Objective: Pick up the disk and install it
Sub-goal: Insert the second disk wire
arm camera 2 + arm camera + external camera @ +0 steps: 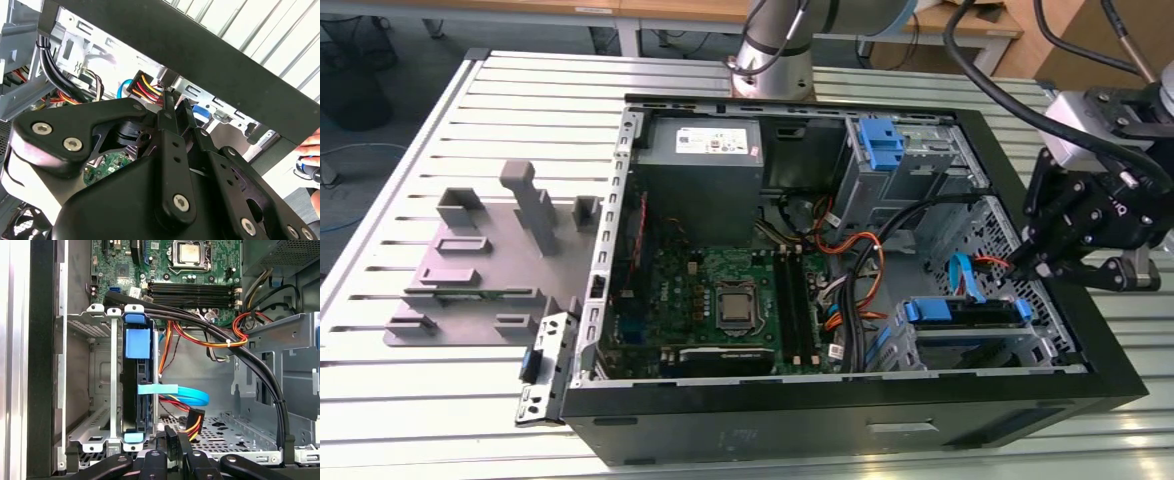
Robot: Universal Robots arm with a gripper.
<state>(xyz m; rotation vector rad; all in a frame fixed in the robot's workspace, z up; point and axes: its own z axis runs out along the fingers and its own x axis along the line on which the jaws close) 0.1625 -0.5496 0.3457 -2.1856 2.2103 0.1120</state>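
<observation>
The disk [137,390] stands on edge in the metal drive cage [100,385] at the front corner of the open computer case, with blue carrier tabs at both of its ends. In the exterior view the disk [963,311] shows as a blue-railed block in the cage at the case's lower right. My gripper [1051,262] hangs over the case's wall on the exterior view's right, a little beside that cage. Its fingers [170,439] are close together with nothing between them, and they point at the yellow and red power plug [145,86]. The gripper [175,111] is apart from the disk.
A blue flat data cable [192,396] and a thick black cable bundle [250,362] cross the case near the gripper. The motherboard [720,290], grey power supply [700,142] and an upper bay with a blue bracket [882,143] fill the case. A grey fixture [494,255] lies on the table. A hand [311,162] is outside the case.
</observation>
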